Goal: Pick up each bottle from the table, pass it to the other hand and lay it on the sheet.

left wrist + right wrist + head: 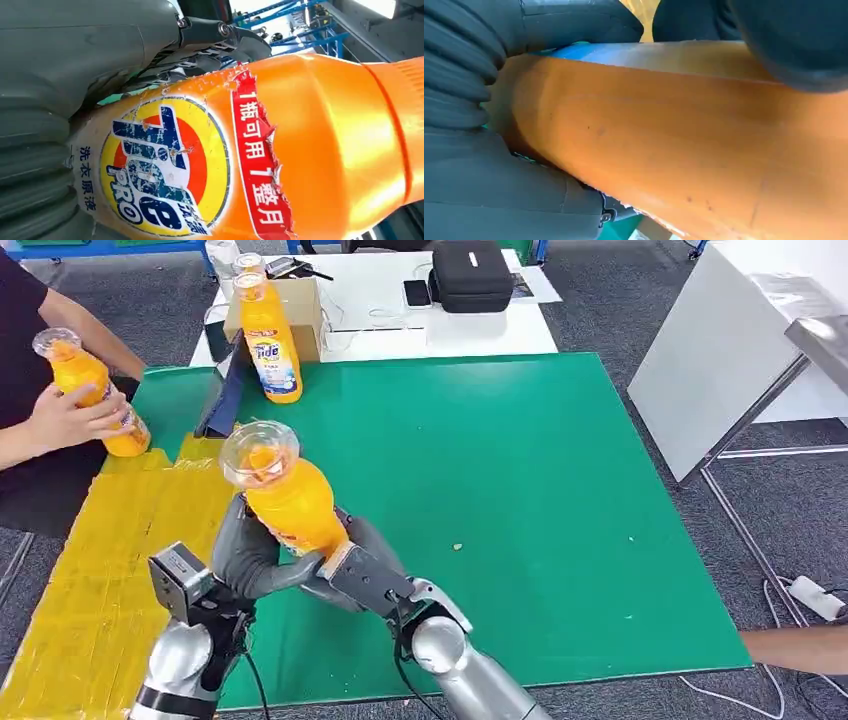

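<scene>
Both hands grip one orange Tide detergent bottle (288,498) above the green table (520,500), left hand (243,558) and right hand (362,570) wrapped round its base, clear cap tilted upward, beside the yellow sheet (110,570).

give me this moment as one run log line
stage: handover | orange bottle: gripped by left hand and right hand, above green mat | yellow sheet: bare
</scene>
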Controlling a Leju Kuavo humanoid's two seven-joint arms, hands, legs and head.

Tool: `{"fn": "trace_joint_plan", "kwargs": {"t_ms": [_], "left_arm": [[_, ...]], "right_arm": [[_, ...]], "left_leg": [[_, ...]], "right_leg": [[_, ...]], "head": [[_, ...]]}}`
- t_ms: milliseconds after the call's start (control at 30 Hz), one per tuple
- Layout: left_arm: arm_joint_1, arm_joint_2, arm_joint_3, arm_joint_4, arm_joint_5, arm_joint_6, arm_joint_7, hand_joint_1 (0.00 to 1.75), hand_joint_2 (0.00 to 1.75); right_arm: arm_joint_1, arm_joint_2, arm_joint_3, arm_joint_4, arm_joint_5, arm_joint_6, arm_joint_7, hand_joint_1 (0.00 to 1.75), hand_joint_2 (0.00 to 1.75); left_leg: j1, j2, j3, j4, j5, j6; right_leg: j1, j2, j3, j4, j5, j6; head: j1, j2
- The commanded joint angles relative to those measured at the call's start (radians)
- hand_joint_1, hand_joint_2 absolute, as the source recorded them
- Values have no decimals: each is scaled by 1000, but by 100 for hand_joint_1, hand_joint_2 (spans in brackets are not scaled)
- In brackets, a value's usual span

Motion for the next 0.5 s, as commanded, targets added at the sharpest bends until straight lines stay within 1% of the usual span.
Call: {"fn": "trace_joint_plan", "kwargs": {"t_ms": [33, 100, 200, 300, 333, 500], "left_arm": [[-17, 29, -77, 4, -49, 7, -12, 0, 175], [-17, 37, -90, 2, -93, 31, -17, 0, 175], [-22, 38, -90, 5, -93, 30, -17, 0, 175], [-25, 39, -89, 11, -95, 30, -17, 0, 175], [-25, 39, -92, 11, -106, 37, -20, 175, 175], [-30, 48, -99, 16, -142, 48, -37, 175, 175]], "right_arm": [[-42, -11, 115, 110, -15, 22, 3, 175, 175], [-43, -15, 122, 110, -16, 18, 3, 175, 175], [-43, -16, 122, 110, -16, 18, 3, 175, 175], [-45, -16, 122, 109, -16, 18, 3, 175, 175], [-43, -19, 122, 106, -17, 17, 4, 175, 175], [-47, -21, 125, 111, -17, 14, 4, 175, 175]], "left_leg": [[0, -1, 2, -1, 0, 0], [0, -1, 3, -1, 0, 0], [0, -1, 1, -1, 0, 0], [0, -2, 2, -1, 0, 0], [0, -1, 1, -1, 0, 0], [0, -2, 2, -1, 1, 0]], "right_leg": [[0, 2, 2, -1, 0, -1], [0, 3, 2, -1, 0, -1], [0, 1, 1, -1, 0, -1], [0, 2, 2, -1, 0, -1], [0, 1, 1, -1, 0, -1], [0, 2, 2, -1, 0, -2]], "head": [[0, 0], [0, 0], [0, 0], [0, 0], [0, 0], [0, 0]]}}
